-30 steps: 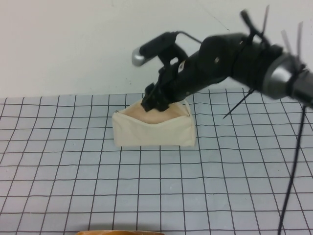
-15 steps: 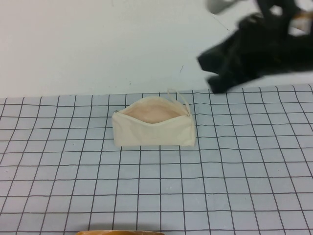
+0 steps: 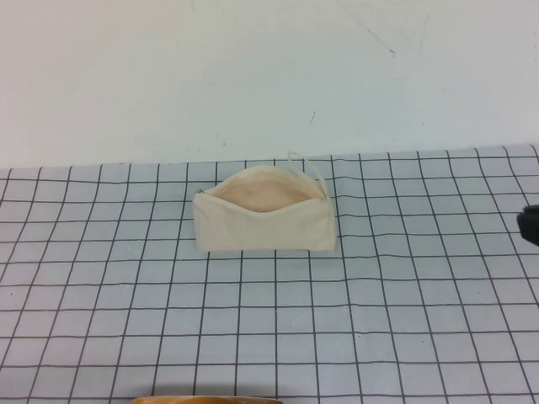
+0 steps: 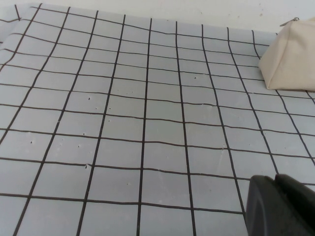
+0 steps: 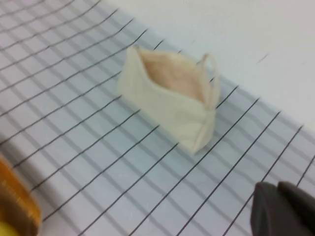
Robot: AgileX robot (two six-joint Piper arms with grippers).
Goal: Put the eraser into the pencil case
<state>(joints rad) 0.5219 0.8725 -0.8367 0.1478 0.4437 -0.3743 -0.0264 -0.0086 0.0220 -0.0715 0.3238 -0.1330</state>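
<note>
The pencil case point(image 3: 265, 220) is a cream pouch lying on the grid mat at mid table, its mouth open and the pinkish lining showing, with a cord loop at its right end. It also shows in the right wrist view point(image 5: 170, 96) and at the edge of the left wrist view point(image 4: 290, 61). The eraser shows in no view. My right gripper point(image 5: 278, 189) is shut and empty, pulled back well to the right of the pouch; only a dark bit of the right arm point(image 3: 530, 223) shows at the high view's right edge. My left gripper point(image 4: 275, 184) is shut and empty, low over the mat left of the pouch.
The grey grid mat point(image 3: 269, 337) covers the table up to a white wall behind. An orange-brown object point(image 3: 202, 399) shows at the near edge, and in the right wrist view point(image 5: 15, 211).
My right arm has lifted out of the pouch's mouth and swung away to the right, almost leaving the high view. The pouch stays open and in place.
</note>
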